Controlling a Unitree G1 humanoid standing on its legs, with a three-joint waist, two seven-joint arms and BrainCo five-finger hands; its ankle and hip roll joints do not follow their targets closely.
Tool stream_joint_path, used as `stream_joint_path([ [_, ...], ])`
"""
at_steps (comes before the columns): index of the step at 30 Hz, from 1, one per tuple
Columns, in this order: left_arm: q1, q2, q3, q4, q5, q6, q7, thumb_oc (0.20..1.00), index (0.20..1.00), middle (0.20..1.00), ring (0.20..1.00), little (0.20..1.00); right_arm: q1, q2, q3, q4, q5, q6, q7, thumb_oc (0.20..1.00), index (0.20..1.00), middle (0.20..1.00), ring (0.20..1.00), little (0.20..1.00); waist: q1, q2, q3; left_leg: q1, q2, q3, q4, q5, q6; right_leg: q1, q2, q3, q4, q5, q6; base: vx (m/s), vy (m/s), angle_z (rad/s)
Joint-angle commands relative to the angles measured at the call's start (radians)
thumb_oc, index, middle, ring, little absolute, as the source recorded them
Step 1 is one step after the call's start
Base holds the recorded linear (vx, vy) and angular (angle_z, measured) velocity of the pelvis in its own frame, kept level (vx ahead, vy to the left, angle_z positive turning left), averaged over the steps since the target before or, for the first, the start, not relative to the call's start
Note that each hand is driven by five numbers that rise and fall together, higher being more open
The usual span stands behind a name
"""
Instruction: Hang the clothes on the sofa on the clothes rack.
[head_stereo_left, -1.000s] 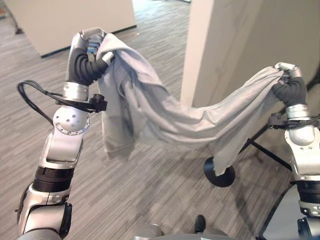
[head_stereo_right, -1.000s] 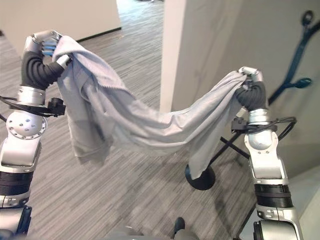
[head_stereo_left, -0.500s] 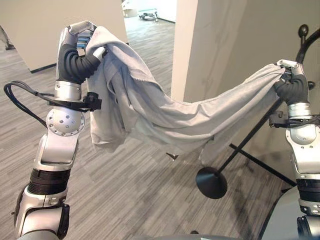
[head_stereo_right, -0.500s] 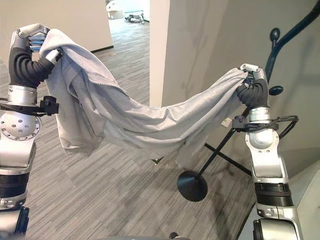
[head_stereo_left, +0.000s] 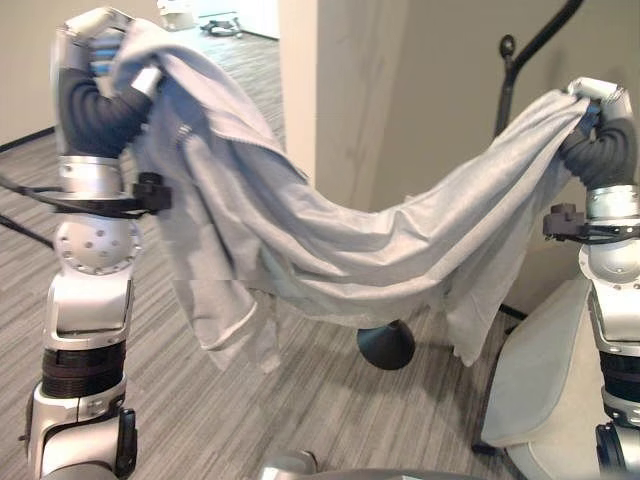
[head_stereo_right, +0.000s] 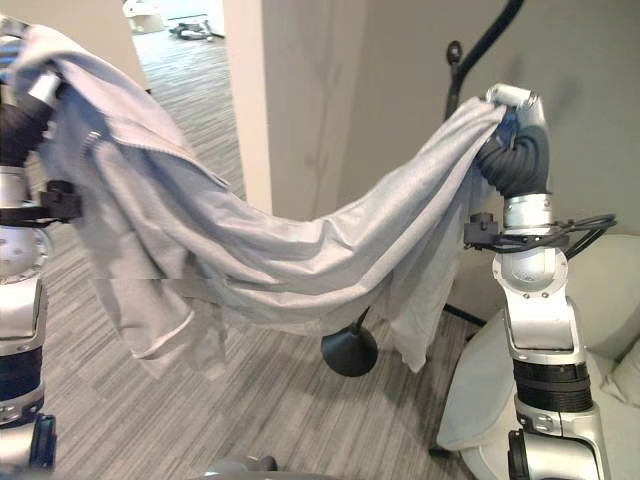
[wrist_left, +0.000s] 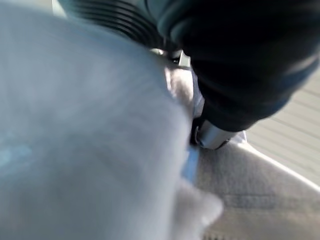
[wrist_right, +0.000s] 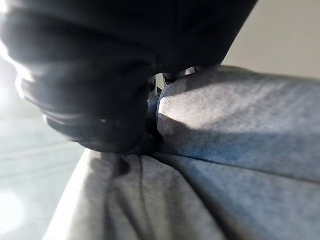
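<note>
We hold a grey garment (head_stereo_left: 330, 250) stretched in the air between both raised hands, its middle sagging and its loose ends hanging above the striped floor (head_stereo_left: 300, 420). Our left hand (head_stereo_left: 95, 25) is curled round the bunched cloth at far left, our right hand (head_stereo_left: 600, 95) round the edge at right. Behind the garment stands the dark clothes rack (head_stereo_right: 470, 55), its round base (head_stereo_right: 349, 352) on the floor, beside a pale sofa (head_stereo_left: 540, 380).

Grey garment (wrist_left: 90, 150) fills view, bunched against left hand (wrist_left: 235, 65) dark ribbed cover; striped floor (wrist_left: 295, 135) beyond.
</note>
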Motion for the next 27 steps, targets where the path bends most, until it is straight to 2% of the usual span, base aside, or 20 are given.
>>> stream_joint_path([
  [1, 0.006, 0.001, 0.02, -0.018, 0.037, -0.038, 0.027, 0.2, 0.2, 0.2, 0.2, 0.2, -0.039, -0.045, -0.076, -0.091, -0.031, -0.035, -0.035, 0.2, 0.2, 0.2, 0.2, 0.2, -0.005, 0.073, -0.053, 0.023, -0.003, -0.011, -0.087, 0.056, -0.08, 0.045, 0.05, -0.044, 0.055, 0.113, -0.051, 0.12, 0.127, -0.15],
  [3, 0.012, 0.007, 0.023, -0.02, 0.038, -0.038, 0.027, 0.2, 0.2, 0.2, 0.2, 0.2, -0.033, -0.058, -0.086, -0.096, -0.03, -0.034, -0.039, 0.2, 0.2, 0.2, 0.2, 0.2, -0.008, 0.08, -0.046, 0.037, 0.002, -0.005, -0.087, 0.054, -0.081, 0.041, 0.049, -0.051, 0.077, 0.106, -0.051, 0.07, 0.045, -0.25],
  [6, 0.026, 0.025, 0.036, -0.046, 0.039, -0.035, 0.008, 0.2, 0.2, 0.2, 0.2, 0.2, -0.014, -0.093, -0.115, -0.078, -0.023, -0.031, -0.049, 0.2, 0.2, 0.2, 0.2, 0.2, 0.002, 0.082, -0.056, 0.056, 0.024, 0.004, -0.087, 0.036, -0.091, 0.069, -0.035, -0.12, 0.004, 0.088, -0.065, 0.05, -0.075, -0.41],
  [7, 0.021, 0.026, 0.028, -0.053, 0.04, -0.037, -0.002, 0.2, 0.2, 0.2, 0.2, 0.2, -0.006, -0.105, -0.127, -0.061, -0.019, -0.029, -0.056, 0.2, 0.2, 0.2, 0.2, 0.2, 0.002, 0.082, -0.066, 0.054, 0.03, -0.005, -0.087, 0.032, -0.092, 0.062, -0.054, -0.123, -0.033, 0.086, -0.067, 0.06, -0.086, -0.44],
  [8, 0.02, 0.025, 0.025, -0.053, 0.04, -0.037, -0.002, 0.2, 0.2, 0.2, 0.2, 0.2, -0.005, -0.107, -0.129, -0.06, -0.018, -0.03, -0.056, 0.2, 0.2, 0.2, 0.2, 0.2, 0.002, 0.082, -0.07, 0.05, 0.03, -0.007, -0.087, 0.031, -0.092, 0.062, -0.053, -0.126, -0.039, 0.089, -0.067, 0.1, -0.105, -0.36],
  [10, -0.026, 0.033, -0.004, -0.029, 0.04, -0.033, -0.006, 0.2, 0.2, 0.2, 0.2, 0.2, -0.004, -0.161, -0.124, 0.049, 0.002, -0.024, -0.07, 0.2, 0.2, 0.2, 0.2, 0.2, -0.021, 0.099, -0.067, 0.052, 0.062, -0.036, -0.087, 0.032, -0.096, -0.015, -0.115, -0.105, -0.131, 0.088, -0.07, 0.11, -0.176, -0.07],
  [13, -0.052, 0.045, -0.009, -0.02, 0.045, -0.035, -0.004, 0.2, 0.2, 0.2, 0.2, 0.2, -0.011, -0.198, -0.104, 0.13, 0.017, -0.022, -0.068, 0.2, 0.2, 0.2, 0.2, 0.2, -0.027, 0.102, -0.044, 0.078, 0.085, -0.049, -0.087, 0.027, -0.098, -0.076, -0.158, -0.105, -0.156, 0.094, -0.065, 0.08, -0.2, -0.03],
  [15, -0.07, 0.061, -0.023, -0.001, 0.042, -0.037, 0.001, 0.2, 0.2, 0.2, 0.2, 0.2, -0.02, -0.213, -0.087, 0.169, 0.033, -0.024, -0.068, 0.2, 0.2, 0.2, 0.2, 0.2, -0.031, 0.093, -0.033, 0.092, 0.095, -0.054, -0.087, 0.024, -0.099, -0.106, -0.155, -0.105, -0.156, 0.09, -0.064, 0.08, -0.267, 0.03],
  [17, -0.097, 0.076, -0.046, 0.018, 0.039, -0.041, 0.004, 0.2, 0.2, 0.2, 0.2, 0.2, -0.033, -0.22, -0.082, 0.201, 0.042, -0.026, -0.069, 0.2, 0.2, 0.2, 0.2, 0.2, -0.029, 0.069, -0.035, 0.086, 0.102, -0.055, -0.087, 0.024, -0.096, -0.095, -0.141, -0.091, -0.156, 0.089, -0.057, 0.08, -0.301, 0.2],
  [21, -0.101, 0.096, -0.035, 0.085, 0.034, -0.037, 0.03, 0.2, 0.2, 0.2, 0.2, 0.2, -0.051, -0.264, -0.054, 0.234, 0.048, -0.044, -0.07, 0.2, 0.2, 0.2, 0.2, 0.2, -0.038, 0.051, -0.063, 0.071, 0.189, -0.037, -0.087, 0.055, -0.091, -0.078, -0.078, -0.094, -0.156, 0.092, -0.031, 0.17, -0.403, 0.26],
  [22, -0.101, 0.097, -0.034, 0.085, 0.034, -0.038, 0.03, 0.2, 0.2, 0.2, 0.2, 0.2, -0.052, -0.264, -0.053, 0.235, 0.048, -0.045, -0.07, 0.2, 0.2, 0.2, 0.2, 0.2, -0.039, 0.053, -0.064, 0.07, 0.191, -0.039, -0.087, 0.054, -0.092, -0.079, -0.076, -0.095, -0.156, 0.092, -0.032, 0.1, -0.222, -0.06],
  [25, -0.1, 0.099, -0.025, 0.096, 0.029, -0.03, 0.034, 0.2, 0.2, 0.2, 0.2, 0.2, -0.049, -0.269, -0.065, 0.225, 0.045, -0.052, -0.077, 0.2, 0.2, 0.2, 0.2, 0.2, -0.052, 0.05, -0.082, 0.076, 0.238, -0.034, -0.087, 0.091, -0.081, -0.066, -0.037, -0.1, -0.156, 0.083, -0.025, 0.14, -0.27, 0.02],
  [27, -0.103, 0.093, -0.027, 0.093, 0.022, -0.03, 0.034, 0.2, 0.2, 0.2, 0.2, 0.2, -0.036, -0.265, -0.082, 0.215, 0.049, -0.055, -0.082, 0.2, 0.2, 0.2, 0.2, 0.2, -0.067, 0.04, -0.083, 0.078, 0.27, -0.004, -0.029, 0.114, -0.078, -0.044, -0.029, -0.116, -0.156, 0.089, -0.026, 0.16, -0.292, 0.2],
])
